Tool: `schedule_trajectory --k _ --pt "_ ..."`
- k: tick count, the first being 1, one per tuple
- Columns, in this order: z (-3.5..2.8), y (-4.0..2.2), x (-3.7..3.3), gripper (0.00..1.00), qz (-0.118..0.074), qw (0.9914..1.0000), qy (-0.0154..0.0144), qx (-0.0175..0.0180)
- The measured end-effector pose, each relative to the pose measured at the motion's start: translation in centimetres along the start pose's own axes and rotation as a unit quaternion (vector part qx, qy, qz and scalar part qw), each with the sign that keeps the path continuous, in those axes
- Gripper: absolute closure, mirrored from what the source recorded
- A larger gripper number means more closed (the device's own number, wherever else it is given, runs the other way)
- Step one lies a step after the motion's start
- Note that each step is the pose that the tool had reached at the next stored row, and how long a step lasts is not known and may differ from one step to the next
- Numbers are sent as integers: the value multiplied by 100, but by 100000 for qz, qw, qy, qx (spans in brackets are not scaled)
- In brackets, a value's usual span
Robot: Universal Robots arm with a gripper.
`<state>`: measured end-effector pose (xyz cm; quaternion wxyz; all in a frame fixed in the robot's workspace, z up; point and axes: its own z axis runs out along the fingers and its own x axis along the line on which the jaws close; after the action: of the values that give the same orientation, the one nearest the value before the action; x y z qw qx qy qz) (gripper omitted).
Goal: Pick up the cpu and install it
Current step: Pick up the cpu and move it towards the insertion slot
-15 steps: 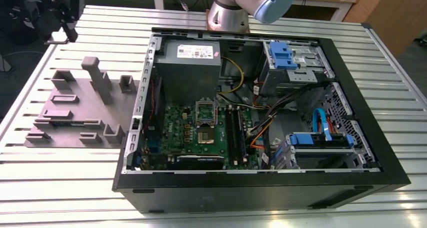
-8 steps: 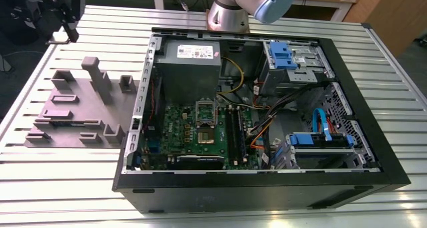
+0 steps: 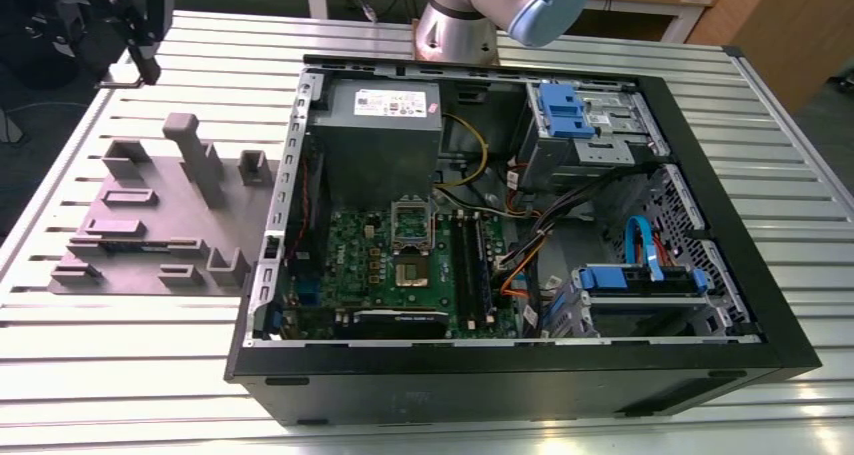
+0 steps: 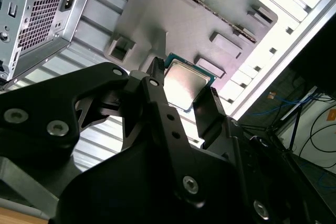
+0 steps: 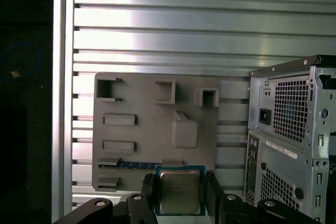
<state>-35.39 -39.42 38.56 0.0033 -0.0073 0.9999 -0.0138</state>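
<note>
currently the cpu [image 5: 179,192] is clamped by two opposite edges in the claw [image 5: 180,184], held over the grey tray [image 5: 136,108], with the case [image 5: 294,129] just beside that tray.

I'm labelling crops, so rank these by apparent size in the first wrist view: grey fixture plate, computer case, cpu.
Largest: grey fixture plate.
Then the computer case, cut off at the picture's edge.
Smallest: the cpu, clamped in the pincer near the camera, which inflates its look.
</note>
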Motion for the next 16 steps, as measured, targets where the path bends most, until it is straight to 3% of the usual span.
schedule_trajectory --k 16 --pt "0 -1 -44 53 0 100000 0 0"
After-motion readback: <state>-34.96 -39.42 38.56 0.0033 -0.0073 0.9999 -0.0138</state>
